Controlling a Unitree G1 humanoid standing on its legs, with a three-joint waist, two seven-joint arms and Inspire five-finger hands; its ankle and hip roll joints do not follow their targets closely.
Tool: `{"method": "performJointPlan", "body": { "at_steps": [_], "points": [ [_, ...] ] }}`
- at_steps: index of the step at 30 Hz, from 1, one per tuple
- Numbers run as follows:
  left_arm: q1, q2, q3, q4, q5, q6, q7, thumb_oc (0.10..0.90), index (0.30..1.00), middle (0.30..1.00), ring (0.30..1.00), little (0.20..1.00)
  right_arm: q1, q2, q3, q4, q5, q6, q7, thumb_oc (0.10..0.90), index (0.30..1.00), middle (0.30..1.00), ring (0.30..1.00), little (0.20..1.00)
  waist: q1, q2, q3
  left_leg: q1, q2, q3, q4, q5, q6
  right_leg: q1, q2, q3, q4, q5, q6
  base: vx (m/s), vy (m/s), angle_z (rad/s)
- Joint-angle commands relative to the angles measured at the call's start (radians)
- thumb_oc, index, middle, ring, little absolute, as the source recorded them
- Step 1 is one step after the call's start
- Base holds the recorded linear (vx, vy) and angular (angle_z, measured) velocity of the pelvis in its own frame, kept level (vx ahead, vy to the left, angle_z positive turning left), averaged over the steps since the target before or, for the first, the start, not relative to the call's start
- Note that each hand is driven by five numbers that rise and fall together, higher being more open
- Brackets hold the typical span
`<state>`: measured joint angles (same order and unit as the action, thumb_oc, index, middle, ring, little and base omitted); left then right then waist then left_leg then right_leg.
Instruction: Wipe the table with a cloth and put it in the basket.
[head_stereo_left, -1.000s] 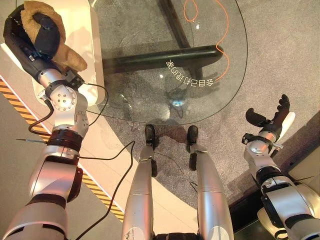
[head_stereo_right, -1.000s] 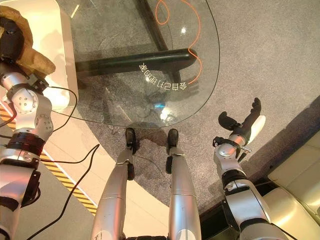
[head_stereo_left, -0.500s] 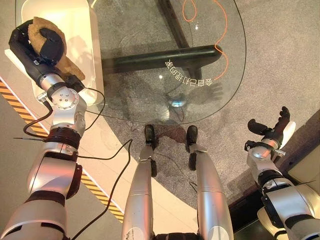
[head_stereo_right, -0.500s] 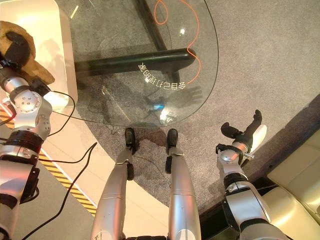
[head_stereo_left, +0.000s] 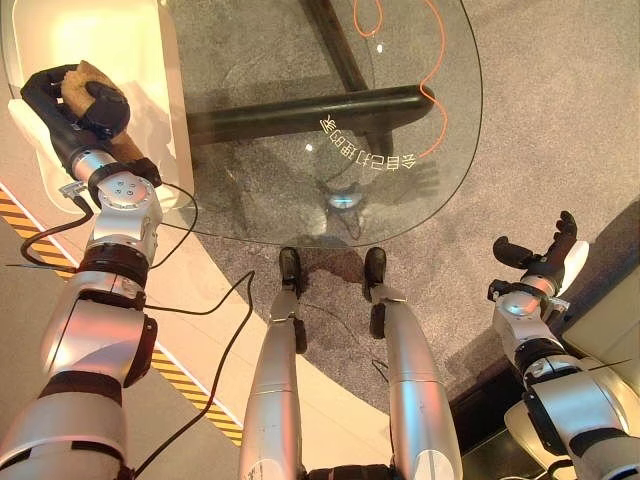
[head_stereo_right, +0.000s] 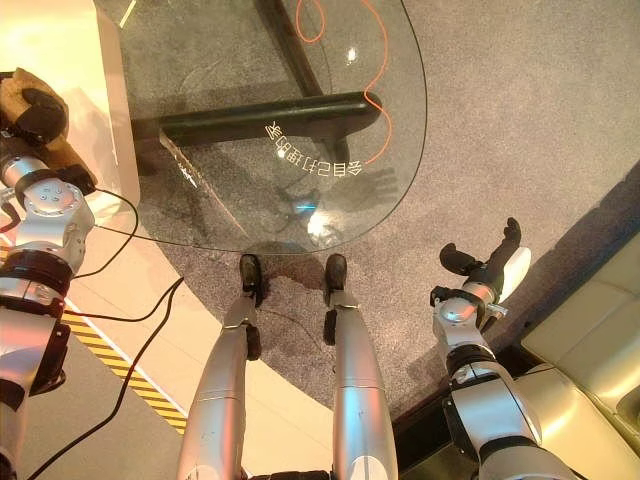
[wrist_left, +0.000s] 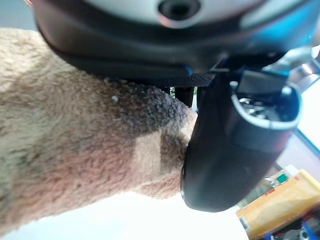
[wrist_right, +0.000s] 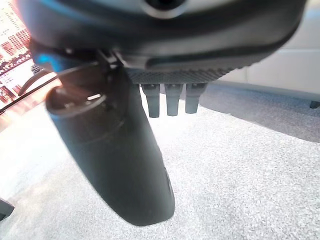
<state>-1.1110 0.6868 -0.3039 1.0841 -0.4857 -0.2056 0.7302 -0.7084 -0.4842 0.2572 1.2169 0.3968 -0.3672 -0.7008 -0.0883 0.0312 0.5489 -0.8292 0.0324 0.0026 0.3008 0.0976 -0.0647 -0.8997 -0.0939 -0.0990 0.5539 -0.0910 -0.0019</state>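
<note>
A row of white characters (head_stereo_left: 378, 155) stands on the glass desk (head_stereo_left: 250, 200), between my two hands; from here they show reversed and I cannot read them.

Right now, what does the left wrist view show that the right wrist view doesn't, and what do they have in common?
Left wrist view: the tan fuzzy cloth pinched under the left hand, its thumb pressed into the fabric. Right wrist view: the right hand holding nothing, its fingers relaxed above grey carpet. Both share a close look along a dark hand with the thumb standing out in front.
</note>
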Motion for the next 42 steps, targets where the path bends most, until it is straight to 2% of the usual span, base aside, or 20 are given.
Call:
{"method": "performJointPlan", "body": {
  "at_steps": [1,9,10,11,12,13,33,42],
  "points": [
    [-0.129,0.155,0.012,0.016,0.093,-0.047,0.067,0.1,0.3,0.3,0.3,0.2,0.007,-0.057,-0.023,-0.01,0.033,-0.028,-0.034,0.8,0.9,0.9,0.9,0.9,0.012,0.001,-0.029,0.017,-0.027,0.062,0.108,-0.142,0.032,0.044,0.067,0.006,-0.061,-0.014,0.023,0.0,0.0,0.0],
    [-0.143,0.157,-0.015,0.012,0.115,-0.007,0.05,0.1,0.3,0.3,0.3,0.2,0.007,-0.059,-0.026,-0.014,0.032,-0.033,-0.032,0.8,0.9,0.9,0.9,0.9,0.011,0.0,-0.029,0.008,-0.027,0.063,0.107,-0.138,0.031,0.036,0.065,0.006,-0.067,-0.004,0.026,0.0,0.0,0.0],
    [-0.142,0.158,-0.017,0.01,0.117,-0.008,0.046,0.149,0.342,0.342,0.342,0.249,0.007,-0.058,-0.025,-0.016,0.029,-0.034,-0.035,0.8,0.9,0.9,0.9,0.9,0.011,0.0,-0.029,0.007,-0.026,0.063,0.107,-0.138,0.031,0.035,0.065,0.007,-0.068,-0.004,0.026,0.0,0.0,0.0],
    [-0.143,0.158,-0.019,0.009,0.116,-0.003,0.045,0.292,0.465,0.465,0.465,0.392,0.007,-0.058,-0.023,-0.017,0.029,-0.033,-0.035,0.8,0.9,0.9,0.9,0.9,0.011,0.0,-0.029,0.006,-0.026,0.063,0.106,-0.137,0.03,0.034,0.065,0.007,-0.069,-0.003,0.026,0.0,0.0,0.0],
    [-0.144,0.156,-0.021,0.007,0.112,0.002,0.05,0.756,0.862,0.862,0.862,0.856,0.008,-0.056,-0.023,-0.018,0.028,-0.034,-0.038,0.8,0.9,0.9,0.9,0.9,0.01,0.0,-0.029,0.004,-0.026,0.063,0.106,-0.137,0.03,0.032,0.065,0.007,-0.068,-0.002,0.026,0.0,0.0,0.0],
    [-0.144,0.156,-0.021,0.005,0.113,0.004,0.053,0.8,0.9,0.9,0.9,0.9,0.008,-0.056,-0.023,-0.019,0.029,-0.035,-0.039,0.8,0.9,0.9,0.9,0.9,0.011,0.0,-0.029,0.003,-0.026,0.063,0.106,-0.136,0.03,0.031,0.064,0.007,-0.068,-0.001,0.026,0.0,0.0,0.0],
    [-0.128,0.138,-0.014,-0.028,0.128,-0.001,0.08,0.8,0.9,0.9,0.9,0.9,0.005,-0.045,-0.026,-0.021,0.021,-0.042,-0.055,0.8,0.9,0.9,0.9,0.9,0.016,0.002,-0.029,-0.005,-0.028,0.059,0.112,-0.136,0.03,0.025,0.062,0.004,-0.066,0.002,0.027,0.0,0.0,0.0],
    [-0.085,0.134,0.008,-0.052,0.076,-0.006,0.052,0.8,0.9,0.9,0.9,0.9,0.039,-0.028,-0.031,-0.024,0.017,-0.043,-0.041,0.8,0.9,0.9,0.9,0.9,0.016,0.002,-0.029,0.045,-0.035,0.054,0.098,-0.141,0.033,0.066,0.069,0.008,-0.078,0.003,0.031,0.0,-0.025,0.0]
  ]
}}
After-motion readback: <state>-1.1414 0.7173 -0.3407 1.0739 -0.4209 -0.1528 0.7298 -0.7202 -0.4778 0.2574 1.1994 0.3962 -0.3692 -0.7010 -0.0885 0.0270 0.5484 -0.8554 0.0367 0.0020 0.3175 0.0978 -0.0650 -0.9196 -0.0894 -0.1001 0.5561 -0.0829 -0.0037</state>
